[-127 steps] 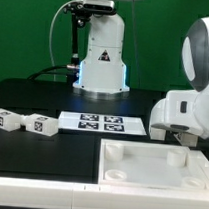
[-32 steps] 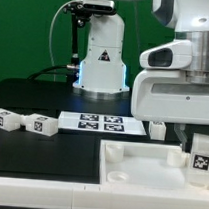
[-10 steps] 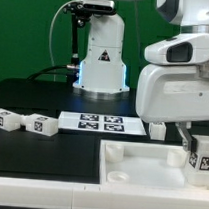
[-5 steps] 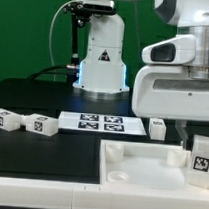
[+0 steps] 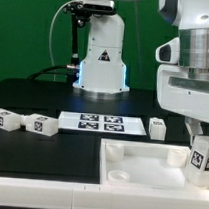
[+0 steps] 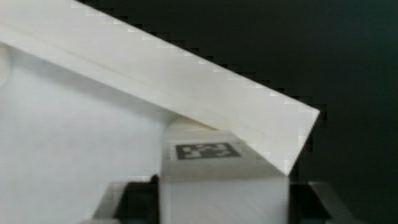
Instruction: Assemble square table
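The white square table top (image 5: pixel 139 163) lies at the front, with a round hole (image 5: pixel 116 174) showing near its left corner. My gripper (image 5: pixel 201 164) is at the top's right end, shut on a white leg (image 5: pixel 200 158) with a black-and-white tag, held upright over the right corner. In the wrist view the leg (image 6: pixel 217 170) fills the gap between the dark fingers (image 6: pixel 135 200), under the top's rim (image 6: pixel 178 75). Two more tagged legs (image 5: pixel 3 119) (image 5: pixel 39 125) lie at the exterior view's left, and a third (image 5: pixel 157 128) behind the top.
The marker board (image 5: pixel 101 122) lies flat on the black table behind the top. The robot base (image 5: pixel 101 52) stands at the back. The arm's white body (image 5: pixel 195 68) fills the exterior view's right.
The arm has shifted toward the exterior view's right and slightly up, now holding the leg over the top's right corner; the third leg behind the top is now uncovered.
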